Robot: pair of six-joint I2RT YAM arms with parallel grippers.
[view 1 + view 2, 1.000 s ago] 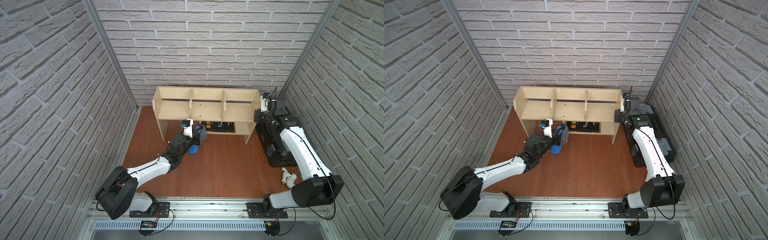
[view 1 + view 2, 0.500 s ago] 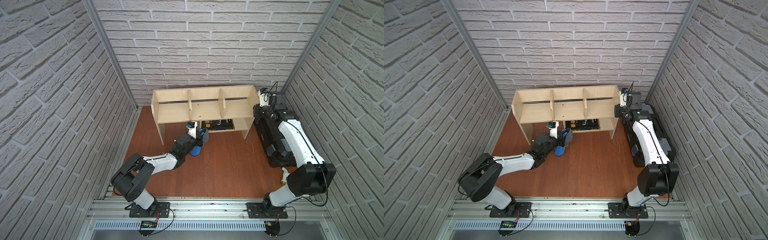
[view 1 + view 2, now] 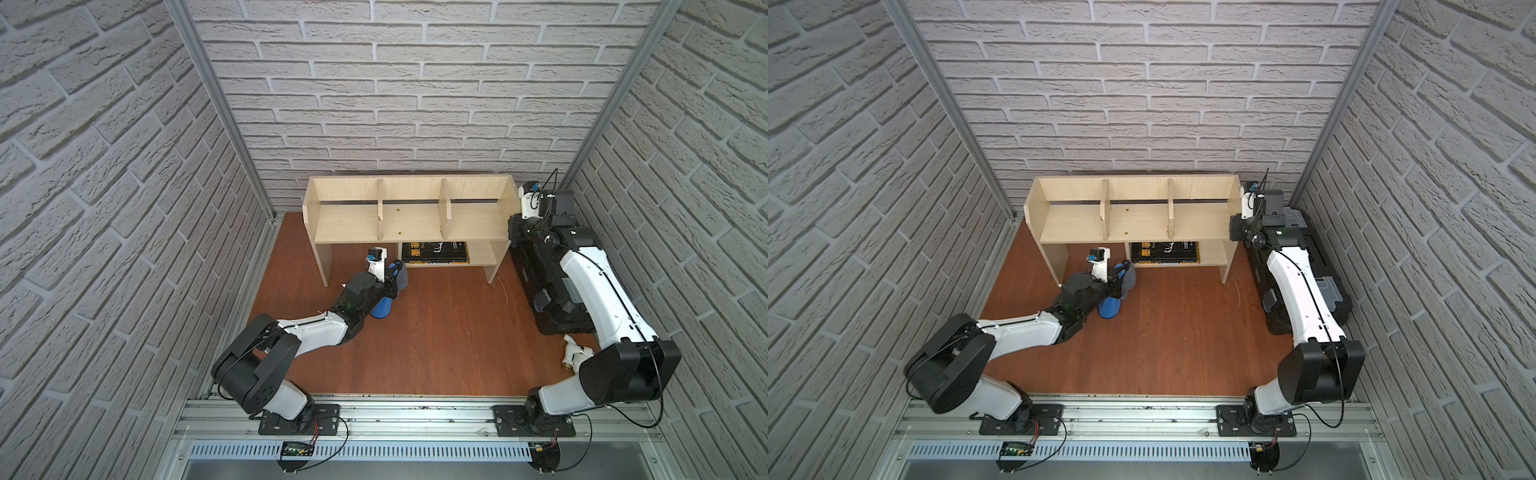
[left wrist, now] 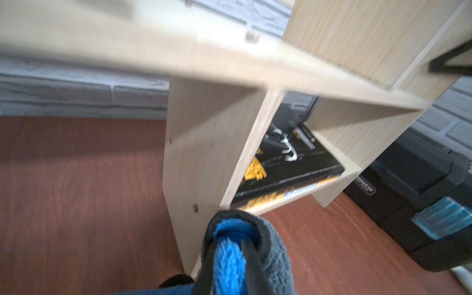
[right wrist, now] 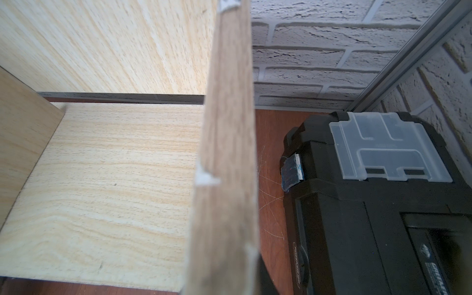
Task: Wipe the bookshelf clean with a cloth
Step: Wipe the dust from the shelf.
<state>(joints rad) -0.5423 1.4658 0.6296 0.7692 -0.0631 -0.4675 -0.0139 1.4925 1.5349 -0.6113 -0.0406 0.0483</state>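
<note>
From my station I see a black plastic toolbox lying along the right edge of the reddish-brown wood-grain counter, close to the side wall. The right wrist view shows a clear-lidded compartment on its top and a blue-grey latch on one side. Fine pale scratches mark the counter just beside it. A black book with yellow lettering lies flat toward the back. A small white plastic piece sits by the toolbox's near end. Pale brick-pattern walls enclose three sides.

white arm links, black joints, thin black cables.
</note>
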